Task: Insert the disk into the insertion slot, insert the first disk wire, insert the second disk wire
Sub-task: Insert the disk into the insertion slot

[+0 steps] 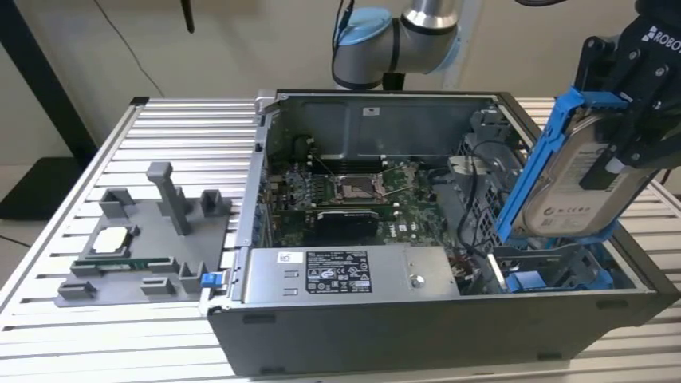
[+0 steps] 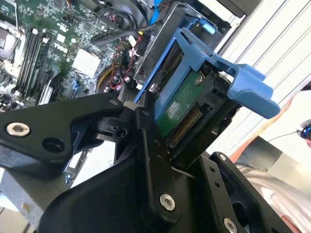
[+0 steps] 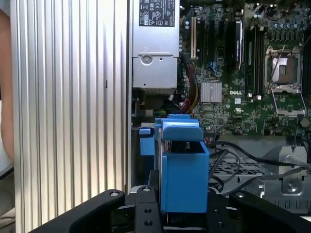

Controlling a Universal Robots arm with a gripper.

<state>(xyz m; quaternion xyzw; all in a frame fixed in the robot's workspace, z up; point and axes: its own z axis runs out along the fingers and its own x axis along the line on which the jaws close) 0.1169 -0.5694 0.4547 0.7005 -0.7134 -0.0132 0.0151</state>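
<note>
While it is gripped on its two flat sides by the black pincer (image 1: 619, 155), the disk (image 1: 575, 199) is held up on its edge and tilted, clipped in its blue frame (image 1: 553, 132). Its low end is hung just over the insertion slot (image 1: 548, 278), at the exterior view's right end of the open computer case (image 1: 426, 327); whether the two touch cannot be told. In the second wrist view the disk (image 2: 182, 109) is seen squeezed between the fingers (image 2: 149, 145). Beside the slot a grey power box (image 1: 340, 275) is fixed, and farther back the main board (image 1: 352, 191) is laid flat. Well apart, toward the exterior view's left, a grey tray (image 1: 149, 247) with a small chip (image 1: 112, 239) is set on the tabletop (image 1: 181, 128).
</note>
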